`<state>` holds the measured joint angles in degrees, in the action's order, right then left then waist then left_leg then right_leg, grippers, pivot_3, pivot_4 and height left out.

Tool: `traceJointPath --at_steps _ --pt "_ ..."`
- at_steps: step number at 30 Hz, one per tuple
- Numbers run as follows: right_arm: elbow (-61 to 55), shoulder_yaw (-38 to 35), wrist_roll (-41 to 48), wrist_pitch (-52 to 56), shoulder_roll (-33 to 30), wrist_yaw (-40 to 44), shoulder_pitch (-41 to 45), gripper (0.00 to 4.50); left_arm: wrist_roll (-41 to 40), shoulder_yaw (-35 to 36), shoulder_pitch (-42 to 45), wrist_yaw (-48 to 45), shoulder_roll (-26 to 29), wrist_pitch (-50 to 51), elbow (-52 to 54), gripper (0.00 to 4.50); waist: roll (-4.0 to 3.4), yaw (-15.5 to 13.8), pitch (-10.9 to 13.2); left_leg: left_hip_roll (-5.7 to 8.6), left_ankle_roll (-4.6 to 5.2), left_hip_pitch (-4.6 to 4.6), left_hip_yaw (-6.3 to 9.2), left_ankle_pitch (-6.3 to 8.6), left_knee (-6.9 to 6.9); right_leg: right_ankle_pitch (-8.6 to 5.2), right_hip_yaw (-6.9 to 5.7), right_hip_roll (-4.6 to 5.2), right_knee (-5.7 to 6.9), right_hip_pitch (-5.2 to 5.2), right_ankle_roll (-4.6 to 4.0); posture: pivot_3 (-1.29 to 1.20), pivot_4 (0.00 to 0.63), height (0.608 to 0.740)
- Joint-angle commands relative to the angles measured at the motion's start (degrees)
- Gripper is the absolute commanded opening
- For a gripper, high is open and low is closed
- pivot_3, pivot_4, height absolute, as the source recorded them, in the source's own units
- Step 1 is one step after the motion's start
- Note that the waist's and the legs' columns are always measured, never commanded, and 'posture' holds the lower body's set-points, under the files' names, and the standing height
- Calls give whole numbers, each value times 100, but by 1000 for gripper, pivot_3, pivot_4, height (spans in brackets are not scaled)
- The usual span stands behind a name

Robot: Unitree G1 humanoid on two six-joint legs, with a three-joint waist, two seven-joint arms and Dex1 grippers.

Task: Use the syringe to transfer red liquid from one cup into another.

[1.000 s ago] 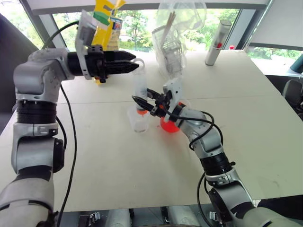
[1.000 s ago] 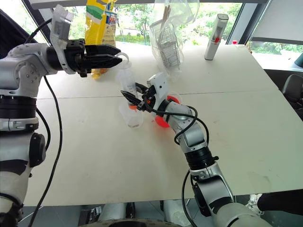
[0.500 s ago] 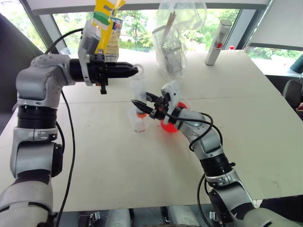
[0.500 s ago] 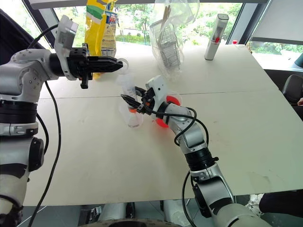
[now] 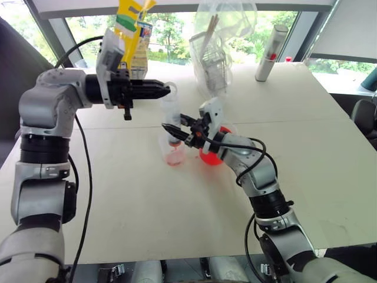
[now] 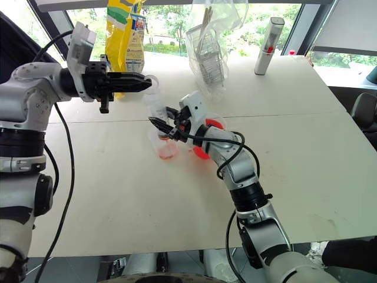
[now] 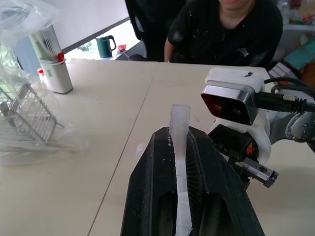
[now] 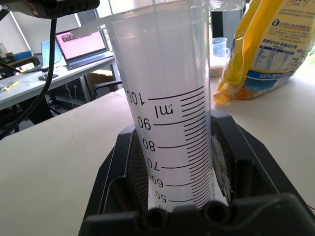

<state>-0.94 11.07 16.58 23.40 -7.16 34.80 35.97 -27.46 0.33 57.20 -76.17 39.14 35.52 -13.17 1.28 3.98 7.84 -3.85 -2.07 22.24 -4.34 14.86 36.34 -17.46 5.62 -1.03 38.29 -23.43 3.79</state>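
Observation:
The syringe (image 5: 171,115) stands upright over the small clear cup (image 5: 174,155), its tip pointing down into it. My right gripper (image 5: 175,130) is shut on the syringe's lower barrel; the printed graduation lines (image 8: 170,128) show between its fingers (image 8: 231,162). Coming in level from the left, my left gripper (image 5: 167,89) is shut on the plunger's top (image 7: 179,118). A thin pool of red liquid (image 6: 166,152) lies in the small cup. The spouted beaker (image 5: 212,155) with red liquid stands just right of it, partly hidden behind my right wrist.
At the table's back stand a yellow bag (image 5: 131,23), a clear plastic bag holding a wire rack (image 5: 217,47) and a white-grey capped tube (image 5: 270,53). A person in black (image 7: 224,24) sits across the table.
My left gripper has shut on the plunger's top and sunk slightly. The red at the syringe's lower end has shrunk, and red liquid now lies in the small cup.

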Motion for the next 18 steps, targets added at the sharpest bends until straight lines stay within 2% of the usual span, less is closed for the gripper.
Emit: traceJointPath --at_steps 1,13,18 --pt "-509 -341 264 -170 136 -83 448 1400 102 -289 -168 -155 48 24 156 29 0 -1 0 0 0 0 0 0 0 0 0 0 0 0 0 0 150 739" --pt "-492 -413 323 -102 110 -81 555 1400 186 -336 -336 -119 86 -51 265 29 0 -1 0 0 0 0 0 0 -1 0 0 0 -2 0 0 0 150 739" --pt "-488 -361 294 -84 95 -54 489 1400 27 -135 -163 -25 76 101 231 29 0 2 0 0 0 0 0 0 -2 0 0 0 -2 0 0 0 150 739"
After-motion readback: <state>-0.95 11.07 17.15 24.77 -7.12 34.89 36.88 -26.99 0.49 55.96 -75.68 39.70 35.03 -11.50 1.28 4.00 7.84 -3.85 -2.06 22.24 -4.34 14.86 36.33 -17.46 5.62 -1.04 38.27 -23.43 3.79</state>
